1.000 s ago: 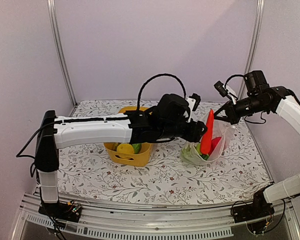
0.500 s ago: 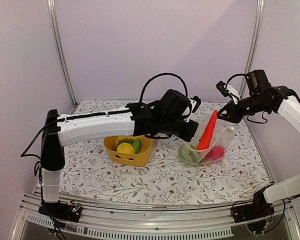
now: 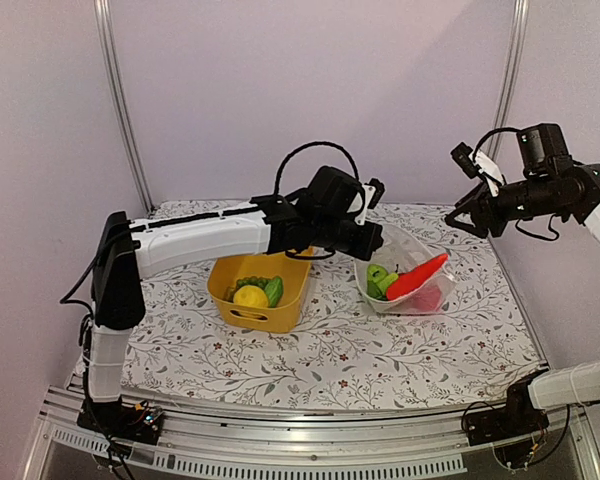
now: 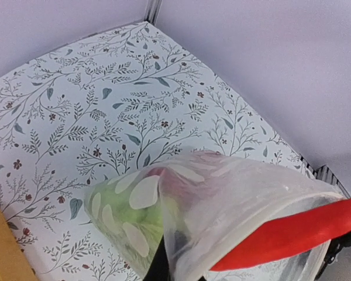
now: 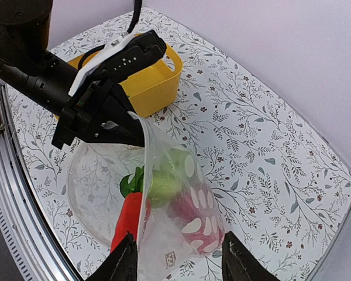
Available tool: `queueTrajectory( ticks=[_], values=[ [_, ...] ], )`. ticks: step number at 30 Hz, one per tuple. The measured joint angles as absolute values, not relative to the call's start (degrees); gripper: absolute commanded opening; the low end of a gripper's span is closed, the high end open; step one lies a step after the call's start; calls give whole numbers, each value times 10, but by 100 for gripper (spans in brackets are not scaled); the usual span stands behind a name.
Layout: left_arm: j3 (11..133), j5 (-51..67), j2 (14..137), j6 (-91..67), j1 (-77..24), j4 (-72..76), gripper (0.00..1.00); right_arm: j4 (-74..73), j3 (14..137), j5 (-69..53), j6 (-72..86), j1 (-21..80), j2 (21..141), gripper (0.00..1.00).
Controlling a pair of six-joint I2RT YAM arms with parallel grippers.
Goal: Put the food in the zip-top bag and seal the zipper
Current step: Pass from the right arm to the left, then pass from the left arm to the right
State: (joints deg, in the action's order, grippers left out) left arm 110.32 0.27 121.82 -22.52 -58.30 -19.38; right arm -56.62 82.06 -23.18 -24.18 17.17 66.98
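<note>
- Since the earlier frame, the long red toy pepper (image 3: 417, 278) has tipped from upright to a slant inside the zip-top bag (image 3: 405, 275), and the right gripper (image 3: 475, 215) has been drawn up and away from the bag's rim.
- The left gripper (image 5: 137, 132) is seen clamped on the rim of the bag, at the side nearest the yellow basket (image 3: 220, 292).
- The right gripper's fingers (image 5: 126, 260) are held apart with nothing between them, above the right rear part of the table (image 3: 330, 370).
- The bag is slumped on the table right of centre, just beside the basket. A green piece (image 5: 164, 182) and a darker red piece (image 5: 193, 216) are seen in it under the pepper.
- A yellow toy fruit (image 3: 250, 296) and a green toy vegetable (image 3: 273, 290) are left in the basket, so the loading step is judged to be in hand, not the sealing.
- The mouth is unsealed, and the zipper cannot be singled out in these views.
- For the next move, the mouth would need to be held open by one gripper while the other is sent to the basket. With only one corner pinched, the mouth may sag shut.
</note>
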Motion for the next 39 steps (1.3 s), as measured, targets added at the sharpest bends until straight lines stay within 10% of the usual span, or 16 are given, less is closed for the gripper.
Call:
queueTrajectory(
  ticks=[20,28,39],
  values=[
    [1098,115,1227,-295,-582,-165,2,-597,752,-206,-288,214,703,46],
    [1099,129,1227,-291,-582,-161,11,-585,713,-146,-276,214,718,7],
    [1105,109,1226,-222,-583,-159,9,-583,774,-175,-263,220,770,25]
  ],
)
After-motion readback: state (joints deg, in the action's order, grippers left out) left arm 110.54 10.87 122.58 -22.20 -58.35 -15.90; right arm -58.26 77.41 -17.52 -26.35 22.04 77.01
